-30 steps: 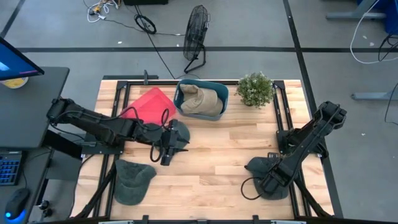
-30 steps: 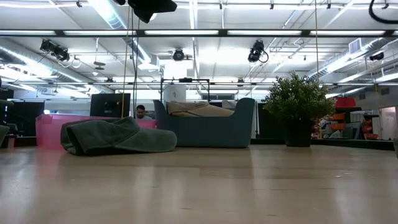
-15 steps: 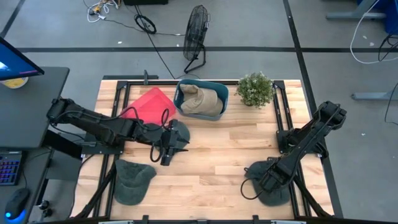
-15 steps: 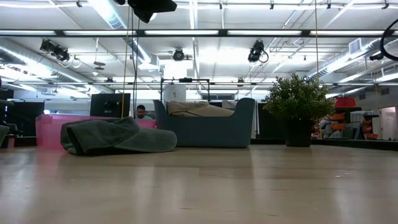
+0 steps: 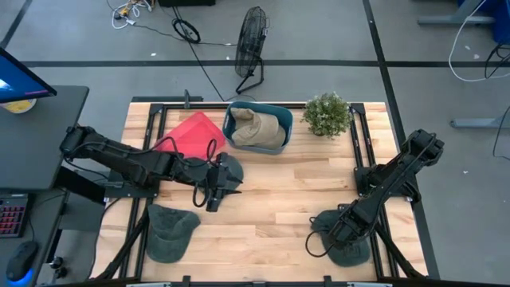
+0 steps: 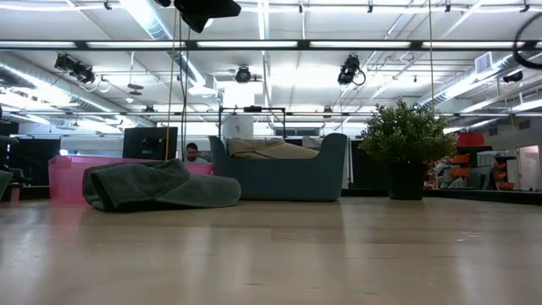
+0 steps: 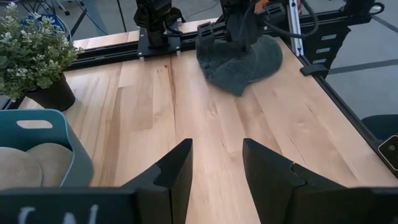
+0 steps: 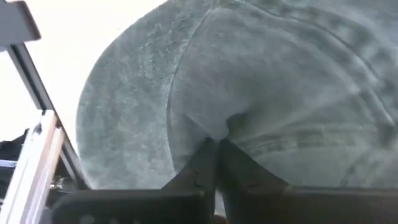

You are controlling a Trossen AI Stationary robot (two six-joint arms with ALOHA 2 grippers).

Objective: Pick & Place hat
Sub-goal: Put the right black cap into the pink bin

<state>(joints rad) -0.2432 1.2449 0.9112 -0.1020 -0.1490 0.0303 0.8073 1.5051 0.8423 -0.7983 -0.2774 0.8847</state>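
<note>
A grey hat (image 5: pixel 351 253) lies on the table at the near right, also visible in the left wrist view (image 7: pixel 261 59). My right gripper (image 5: pixel 341 233) stands on it, shut on its cloth (image 8: pixel 216 149). My left gripper (image 5: pixel 217 191) waits open over the table's left middle (image 7: pixel 214 168), beside a dark hat (image 5: pixel 231 167). Another grey-green hat (image 5: pixel 169 231) lies flat at the near left. A blue bin (image 5: pixel 256 127) at the far middle holds a beige hat (image 5: pixel 255 126). My right gripper pinches a raised fold of the grey hat's cloth (image 8: pixel 217 127) between its two shut fingers, on the crown beside a seam. The fingers come from above, pointing down. The hat lies on the table, its brim (image 8: pixel 124 118) spread flat.
A red container (image 5: pixel 191 134) stands at the far left and a potted plant (image 5: pixel 327 114) at the far right. Black frame rails (image 5: pixel 374 239) run along the table's edges. Bare wood (image 5: pixel 279 191) lies between the two arms.
My right gripper has gone down and toward the table's near edge, onto the grey hat. The hat has shifted slightly toward the near edge under it.
</note>
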